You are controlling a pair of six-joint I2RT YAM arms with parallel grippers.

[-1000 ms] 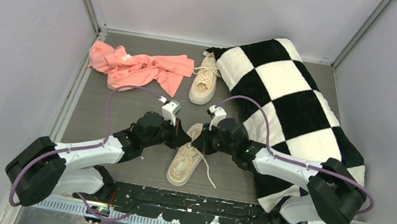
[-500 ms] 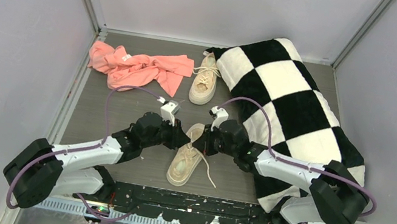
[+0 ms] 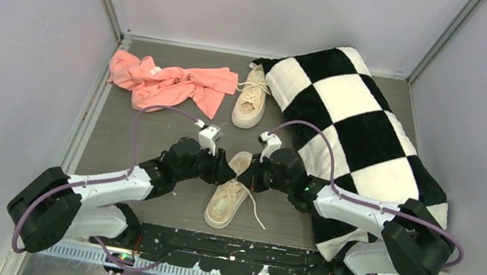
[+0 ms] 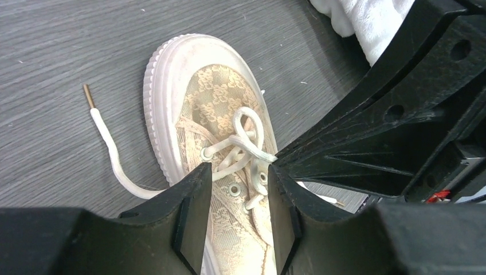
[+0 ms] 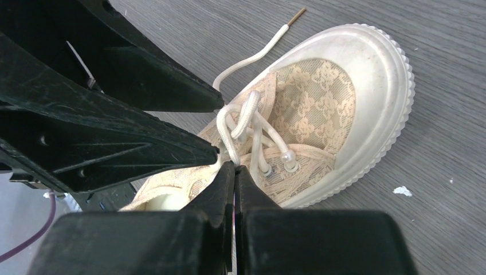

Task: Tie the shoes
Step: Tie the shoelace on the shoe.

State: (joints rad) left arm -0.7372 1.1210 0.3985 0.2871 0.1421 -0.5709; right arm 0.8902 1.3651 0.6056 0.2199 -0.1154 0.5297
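Observation:
Of the two beige shoes, the near shoe (image 3: 221, 202) lies between both arms and the far shoe (image 3: 251, 101) rests against the pillow. My left gripper (image 4: 238, 172) hangs open over the near shoe's (image 4: 220, 103) eyelets, with nothing between its fingers (image 4: 192, 212). My right gripper (image 5: 234, 169) is shut on a cream lace strand (image 5: 226, 140) coming out of the loose crossing at the shoe's (image 5: 338, 97) throat. The two grippers' tips nearly touch (image 3: 234, 174). Two free lace ends trail on the floor.
A black-and-white checkered pillow (image 3: 357, 120) fills the right side, close behind the right arm. A pink cloth (image 3: 167, 82) lies at the back left. Grey walls enclose the wood-grain floor (image 3: 126, 140) on three sides.
My left gripper has gone from shut to open and let go of the lace. The right gripper stays shut. Both arms have barely shifted.

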